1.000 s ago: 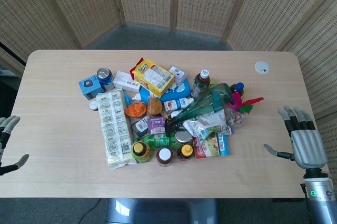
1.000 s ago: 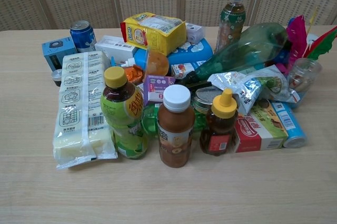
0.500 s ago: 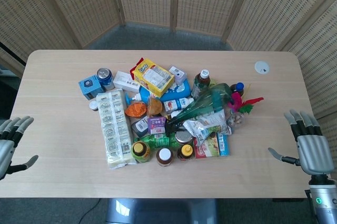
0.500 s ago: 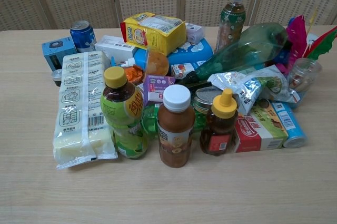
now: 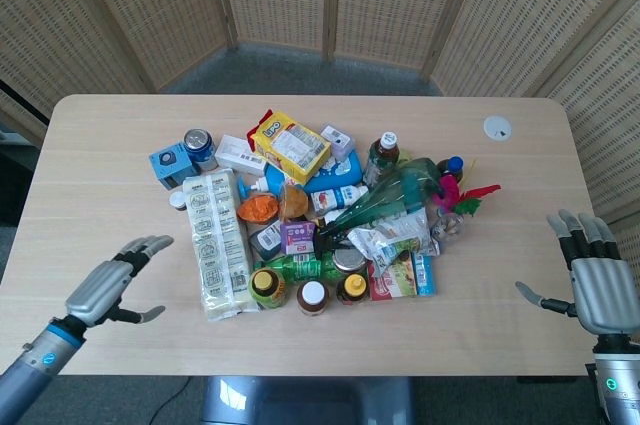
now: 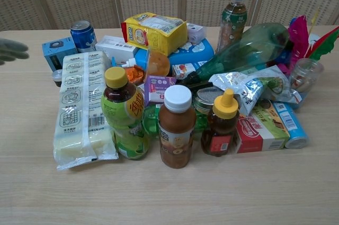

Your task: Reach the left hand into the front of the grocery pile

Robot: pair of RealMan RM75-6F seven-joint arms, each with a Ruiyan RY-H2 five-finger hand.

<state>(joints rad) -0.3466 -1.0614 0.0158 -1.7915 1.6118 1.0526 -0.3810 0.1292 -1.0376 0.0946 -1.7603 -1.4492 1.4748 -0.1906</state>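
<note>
The grocery pile (image 5: 310, 215) covers the middle of the table (image 5: 110, 135). Along its front stand a yellow-capped green tea bottle (image 6: 123, 114), a white-capped brown bottle (image 6: 176, 127) and a honey bottle (image 6: 221, 123). A long pale noodle pack (image 6: 80, 108) lies on the pile's left side. My left hand (image 5: 110, 285) hovers open over the table, left of the noodle pack and apart from it; only its fingertips (image 6: 11, 49) show in the chest view. My right hand (image 5: 595, 280) stays open at the table's right edge, far from the pile.
A blue can (image 5: 197, 142), a yellow box (image 5: 290, 145), a green plastic bottle (image 5: 395, 195) and red boxes (image 5: 393, 278) are among the rest of the pile. A small white disc (image 5: 497, 127) lies at the back right. Wicker screens stand behind the table.
My left hand has moved right from the table's left edge toward the pile and now reaches into the chest view. The right hand has drifted slightly right.
</note>
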